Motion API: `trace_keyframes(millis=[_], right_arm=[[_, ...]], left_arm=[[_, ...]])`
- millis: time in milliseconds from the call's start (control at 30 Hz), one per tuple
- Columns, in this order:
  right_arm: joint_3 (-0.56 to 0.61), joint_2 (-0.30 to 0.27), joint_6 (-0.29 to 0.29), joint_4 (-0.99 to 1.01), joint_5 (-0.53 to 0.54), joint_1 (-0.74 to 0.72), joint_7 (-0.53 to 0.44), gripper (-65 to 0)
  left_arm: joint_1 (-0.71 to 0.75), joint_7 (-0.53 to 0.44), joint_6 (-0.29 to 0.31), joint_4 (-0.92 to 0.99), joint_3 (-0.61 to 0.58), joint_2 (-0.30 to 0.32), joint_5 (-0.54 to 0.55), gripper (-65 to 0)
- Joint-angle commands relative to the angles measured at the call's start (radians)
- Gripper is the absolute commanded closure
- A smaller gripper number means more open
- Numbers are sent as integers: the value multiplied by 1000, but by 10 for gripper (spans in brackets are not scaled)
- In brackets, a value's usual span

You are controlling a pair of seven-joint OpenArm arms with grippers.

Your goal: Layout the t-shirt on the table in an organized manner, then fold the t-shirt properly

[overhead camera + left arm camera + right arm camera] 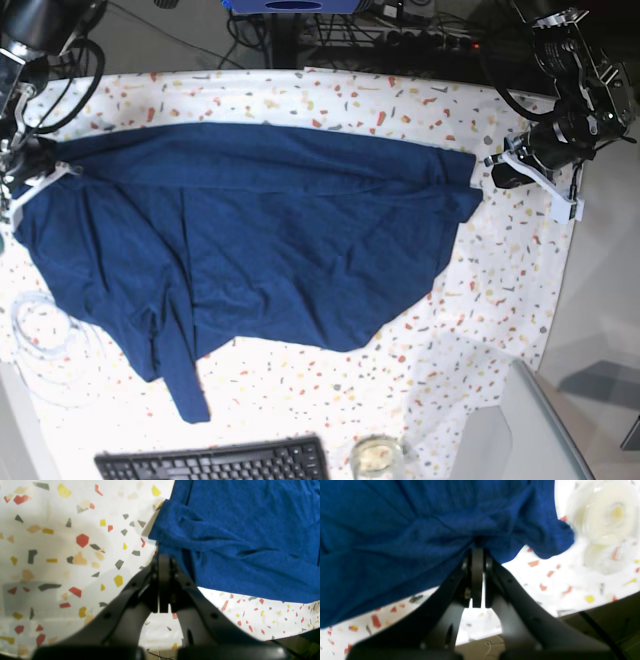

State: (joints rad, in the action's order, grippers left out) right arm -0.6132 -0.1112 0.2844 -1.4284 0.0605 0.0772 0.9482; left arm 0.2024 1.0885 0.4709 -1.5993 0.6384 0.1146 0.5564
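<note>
Table [500,290]: large surface under a white cloth flecked with red, yellow and grey; it fills most of the base view and carries everything listed below.
T-shirt [260,240]: dark navy garment spread across the middle of the table, lying between the two arms. Its far edge runs nearly straight from one gripper to the other. The near edge is uneven and wrinkled, with a narrow flap reaching toward the keyboard. The left wrist view shows a folded corner [237,537] of it lying on the table.
Left gripper [163,557]: at the shirt's edge on the right side of the base view [497,170]. The fingers are pressed together and the tips are just beside the cloth's corner, not holding it.
Right gripper [477,551]: at the shirt's opposite edge, on the left side of the base view [40,170]. The fingers are closed, and the cloth bunches into radiating folds [420,530] at the tips, showing a grip.
Keyboard [215,462]: black, at the near edge of the table, just beside the shirt's flap but apart from it.
Clear reel [605,517]: pale translucent round item on the table beside the right gripper, blurred.
Glass jar [376,456]: small, just beside the keyboard's end.
</note>
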Motion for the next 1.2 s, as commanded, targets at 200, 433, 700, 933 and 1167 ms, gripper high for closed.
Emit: trace_keyframes(millis=[200, 433, 700, 933, 1167], right_arm=[[-6, -92, -1, 134, -1, -92, -70, -2], [-6, -166, -1, 344, -1, -178, -91, -2], [-4, -170, -1, 372, -1, -185, -140, -2], [-9, -170, -1, 324, -1, -176, -189, 0], [-12, -91, -1, -76, 2, 5, -200, 0]], left_arm=[[27, -21, 5, -20, 5, 33, 17, 0], [76, -106, 5, -20, 1, 58, 15, 0], [121, -112, 136, -13, 5, 90, 12, 0], [242, -319, 227, 49, -4, 153, 11, 0], [349, -568, 227, 101, -127, 199, -20, 0]])
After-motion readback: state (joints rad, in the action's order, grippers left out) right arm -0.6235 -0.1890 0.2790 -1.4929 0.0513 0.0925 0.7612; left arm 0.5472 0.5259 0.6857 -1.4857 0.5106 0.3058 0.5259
